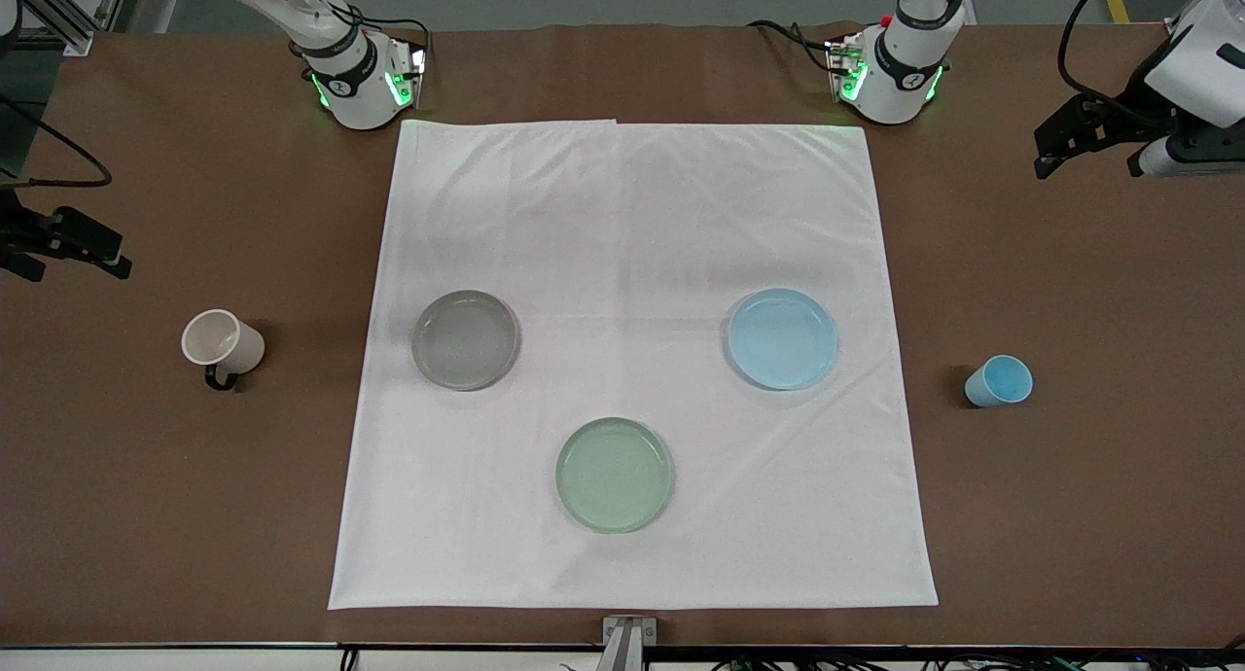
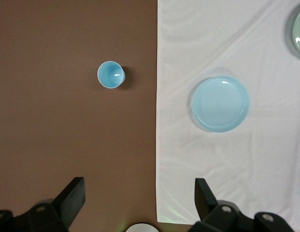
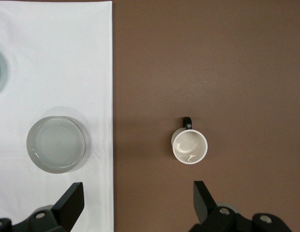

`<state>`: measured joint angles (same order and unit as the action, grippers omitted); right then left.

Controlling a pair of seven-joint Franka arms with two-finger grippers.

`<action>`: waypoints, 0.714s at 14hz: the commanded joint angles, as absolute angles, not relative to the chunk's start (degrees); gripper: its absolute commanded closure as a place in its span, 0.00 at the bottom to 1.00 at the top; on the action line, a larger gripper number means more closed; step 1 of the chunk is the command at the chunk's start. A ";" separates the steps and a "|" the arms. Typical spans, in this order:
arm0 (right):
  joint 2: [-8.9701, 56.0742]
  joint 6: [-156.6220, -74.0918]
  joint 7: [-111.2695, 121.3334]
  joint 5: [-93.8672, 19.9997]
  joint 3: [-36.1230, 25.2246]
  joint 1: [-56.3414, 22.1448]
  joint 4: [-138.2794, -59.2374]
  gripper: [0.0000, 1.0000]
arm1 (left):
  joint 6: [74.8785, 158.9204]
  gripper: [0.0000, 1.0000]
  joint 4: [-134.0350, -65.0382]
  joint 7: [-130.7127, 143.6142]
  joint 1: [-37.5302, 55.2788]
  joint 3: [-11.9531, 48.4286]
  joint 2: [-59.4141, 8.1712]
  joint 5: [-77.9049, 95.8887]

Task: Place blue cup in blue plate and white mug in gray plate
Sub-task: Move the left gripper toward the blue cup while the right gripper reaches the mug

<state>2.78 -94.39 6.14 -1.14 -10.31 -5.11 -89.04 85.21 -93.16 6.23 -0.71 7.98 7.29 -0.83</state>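
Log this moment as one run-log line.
stage: not started | blue cup: bare table, left arm's end | white mug: bare table, right arm's end | blue plate, gray plate: empty | left gripper, right gripper: open, raised

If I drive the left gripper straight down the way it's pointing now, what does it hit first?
Probably bare brown table, at the edge of the white cloth. The left gripper hangs open, pointing down; the blue cup and blue plate lie off that line, though depth is unclear.
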 commanded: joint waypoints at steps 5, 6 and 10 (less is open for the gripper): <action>2.55 -94.04 5.89 -0.79 -10.20 -5.01 -89.21 0.00 | 84.38 0.00 -91.93 4.66 -3.50 6.95 3.53 -2.80; 2.55 -94.04 5.98 -0.70 -10.20 -5.01 -89.21 0.00 | 83.94 0.00 -92.11 3.96 -6.30 6.94 2.12 -2.99; 3.60 -95.88 6.06 -0.35 -10.37 -3.61 -91.48 0.00 | 90.16 0.00 -97.72 3.34 -13.87 6.86 -5.95 -3.08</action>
<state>2.97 -94.40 6.14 -1.00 -10.51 -4.92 -89.65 87.27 -95.80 3.64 -11.73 6.53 -1.87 -2.43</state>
